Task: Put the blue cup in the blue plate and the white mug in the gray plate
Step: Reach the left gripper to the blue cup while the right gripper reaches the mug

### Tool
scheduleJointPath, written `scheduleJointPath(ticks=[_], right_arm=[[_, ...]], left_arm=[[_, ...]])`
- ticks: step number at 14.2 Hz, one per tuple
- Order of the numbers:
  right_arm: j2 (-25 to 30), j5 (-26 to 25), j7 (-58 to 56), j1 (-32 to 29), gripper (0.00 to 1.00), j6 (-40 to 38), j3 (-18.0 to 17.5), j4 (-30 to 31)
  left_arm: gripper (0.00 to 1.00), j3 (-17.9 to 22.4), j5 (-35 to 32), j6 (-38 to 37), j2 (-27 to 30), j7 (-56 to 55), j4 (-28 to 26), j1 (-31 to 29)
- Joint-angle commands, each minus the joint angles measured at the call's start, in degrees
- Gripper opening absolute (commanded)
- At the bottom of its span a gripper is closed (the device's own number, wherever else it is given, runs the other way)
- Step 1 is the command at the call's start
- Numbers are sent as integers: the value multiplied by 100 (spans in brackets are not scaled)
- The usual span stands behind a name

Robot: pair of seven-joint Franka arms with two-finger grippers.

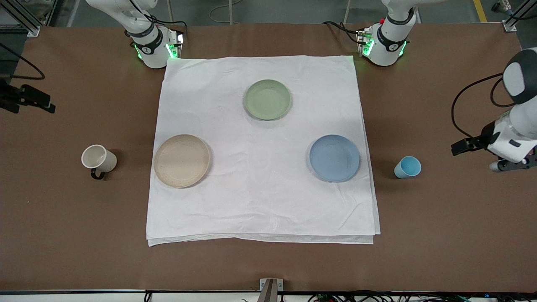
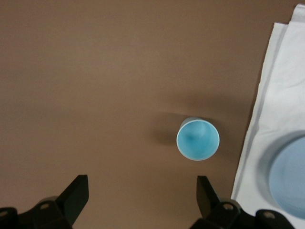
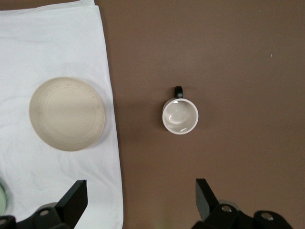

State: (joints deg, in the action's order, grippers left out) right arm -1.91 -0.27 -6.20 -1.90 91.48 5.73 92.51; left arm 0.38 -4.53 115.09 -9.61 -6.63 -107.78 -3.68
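The blue cup (image 1: 407, 167) stands upright on the brown table, beside the cloth toward the left arm's end. The blue plate (image 1: 334, 158) lies empty on the cloth next to it. The white mug (image 1: 98, 158) stands upright on the bare table toward the right arm's end, beside the empty gray plate (image 1: 181, 160). My left gripper (image 1: 514, 165) is open and empty, up in the air, off to the side of the blue cup (image 2: 198, 139). My right gripper (image 3: 140, 191) is open and empty, high above the table near the white mug (image 3: 180, 116) and gray plate (image 3: 66, 113).
A white cloth (image 1: 260, 201) covers the middle of the brown table. An empty green plate (image 1: 267, 99) lies on it, farther from the front camera than the other two plates. The blue plate's edge shows in the left wrist view (image 2: 290, 176).
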Motion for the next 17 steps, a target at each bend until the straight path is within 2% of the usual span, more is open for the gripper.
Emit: scheduleJointPath(ticks=[1,3,6,9,10,12,14,17], right_arm=[[-747,0,-57,-258,100,571,-2,-233],[-1151,18,-66,-469,100,983,-2,-233],[-1653,53,-30,-461,100,1476,-2,-59],[-1944,106,-4,-539,100,2774,-11,722],[-2049,149,-4,-618,100,3118,-28,925],[-2260,456,-21,-645,100,3690,-28,1233],[-2506,475,-22,-654,100,3842,-28,1252],[-2692,510,-30,-636,97,3825,-28,1270]], left_arm=[[100,-55,258,417,-338,-58,-217,52],[98,-55,383,697,-664,-58,-304,52],[82,-64,400,1216,-1016,-67,-515,43],[68,-64,427,1516,-1245,-67,-700,61],[59,-73,427,1577,-1271,-67,-735,61],[27,-73,427,1613,-1385,-67,-718,69],[0,-73,427,1710,-1403,-67,-718,104],[0,-177,427,1649,-1298,-84,-683,184]])
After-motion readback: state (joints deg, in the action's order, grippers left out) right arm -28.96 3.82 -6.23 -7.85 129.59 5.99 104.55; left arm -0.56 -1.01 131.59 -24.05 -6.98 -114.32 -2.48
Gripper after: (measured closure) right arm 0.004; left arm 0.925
